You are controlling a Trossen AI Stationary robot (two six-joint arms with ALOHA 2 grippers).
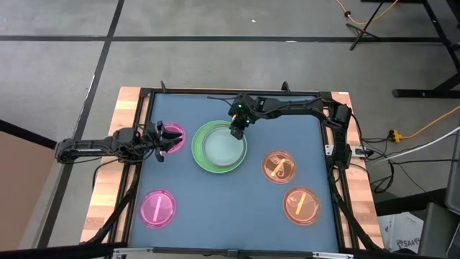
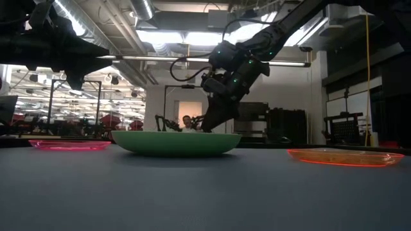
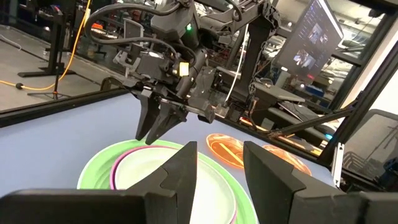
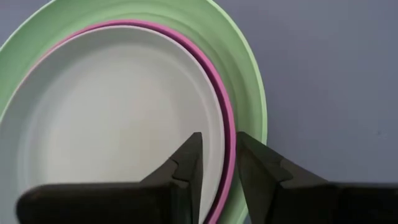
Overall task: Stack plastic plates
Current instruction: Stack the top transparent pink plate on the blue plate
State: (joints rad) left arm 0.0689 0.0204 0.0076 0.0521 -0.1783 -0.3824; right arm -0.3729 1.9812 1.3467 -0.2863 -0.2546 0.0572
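A stack sits mid-table: the bright green plate [image 1: 200, 137] at the bottom, the purple plate [image 4: 219, 93] in it, and the pale blue-grey plate [image 1: 221, 148] on top. My right gripper [image 4: 221, 155] is open and points down at the stack's far-right rim, one finger on each side of the pale and purple rims. My left gripper [image 1: 164, 139] is open and raised above a pink plate [image 1: 177, 137] lying flat at the table's left. A second pink plate [image 1: 157, 208] and two orange plates [image 1: 278, 167] [image 1: 301, 204] lie flat on the table. My right gripper comes from above with its fingers [image 4: 189, 158] either side of the purple plate's rim [image 4: 225, 134] at the stack's far-right edge. I cannot tell whether they touch it. The stack rests flat on the table.
The dark blue table top [image 1: 237, 216] has a black frame along its edges. Free room lies between the near pink plate and the orange plates. In the low view a person [image 2: 186, 120] shows far behind the table.
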